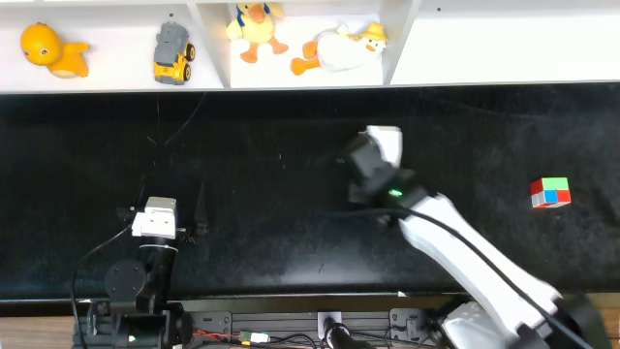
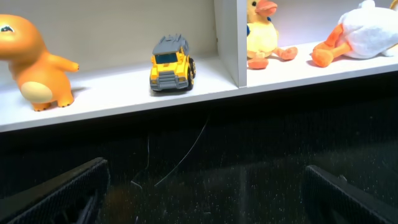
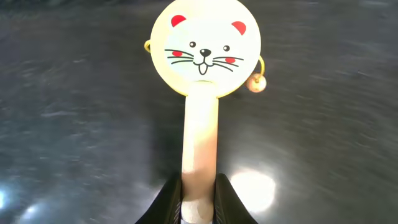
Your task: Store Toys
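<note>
A cream wooden rattle drum with a cat face [image 3: 205, 46] and small beads on strings hangs just above the black mat. My right gripper [image 3: 198, 198] is shut on the end of its handle [image 3: 200, 137]. From above, the right gripper [image 1: 371, 173] is over the mat's middle, right of centre. A colour cube [image 1: 550, 192] lies on the mat at the far right. My left gripper [image 2: 205, 183] stands open and holds nothing, low over the mat at the near left [image 1: 155, 219] and facing the shelf.
A white shelf [image 1: 310, 78] runs along the back. It holds an orange dinosaur figure [image 1: 53, 48], a yellow and grey truck [image 1: 172, 53], a yellow duck plush [image 1: 257, 27] and a white goose plush [image 1: 341, 48]. Its right compartment [image 1: 513, 39] is bare.
</note>
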